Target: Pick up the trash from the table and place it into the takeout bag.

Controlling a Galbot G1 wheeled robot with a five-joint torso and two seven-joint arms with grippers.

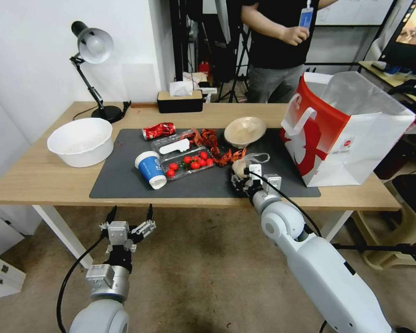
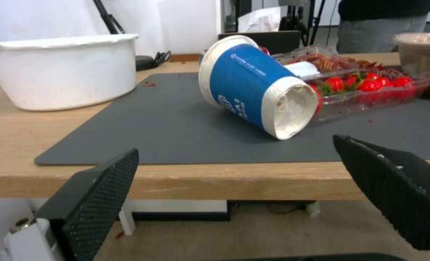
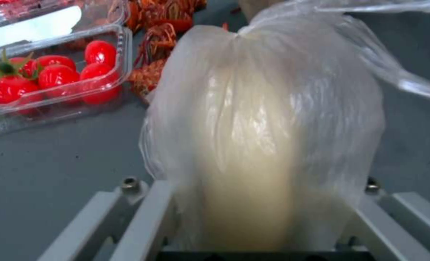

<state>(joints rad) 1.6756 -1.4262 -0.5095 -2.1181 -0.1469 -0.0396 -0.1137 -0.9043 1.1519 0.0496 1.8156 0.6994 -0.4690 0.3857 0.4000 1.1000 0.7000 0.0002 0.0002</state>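
Trash in hand is our clear plastic bag holding a soft beige bun [image 3: 253, 145], on the dark grey rectangular mat [image 1: 125, 182] near its front edge; our right gripper [image 1: 243, 181] clasps it. We judge it light, squashy, slippery; hold the bun's body gently. Our left gripper [image 1: 130, 216] hangs open below that mat.

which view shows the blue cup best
The left wrist view: the blue cup lies on its side, close up, base toward the camera. The head view shows it small on the mat.
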